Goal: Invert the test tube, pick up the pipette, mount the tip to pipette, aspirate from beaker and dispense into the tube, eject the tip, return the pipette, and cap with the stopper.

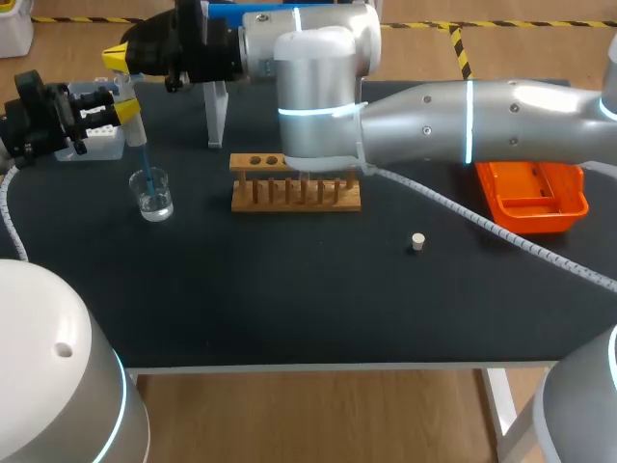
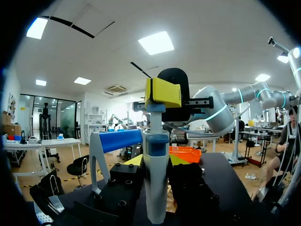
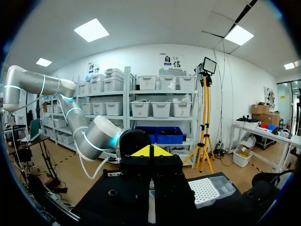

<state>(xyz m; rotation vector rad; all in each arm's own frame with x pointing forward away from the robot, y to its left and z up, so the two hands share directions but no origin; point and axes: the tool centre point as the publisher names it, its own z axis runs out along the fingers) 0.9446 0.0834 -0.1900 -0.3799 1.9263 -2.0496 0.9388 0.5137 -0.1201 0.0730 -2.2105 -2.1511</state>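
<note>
Head view: left gripper (image 1: 123,109) clamped on pipette (image 1: 136,127), upright, blue tip (image 1: 145,166) down inside beaker (image 1: 154,196) | right gripper (image 1: 118,56) fingers pressed together, yellow ends on pipette's top | stopper (image 1: 417,242) loose on table (image 1: 289,289), right of wooden rack (image 1: 294,185) | orange tray (image 1: 530,201) far right

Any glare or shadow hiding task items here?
Head view: highlights only on the right arm; beaker and stopper evenly lit. Left wrist view: bright overhead lighting, pipette clearly lit. Right wrist view: right gripper dark, backlit.
</note>
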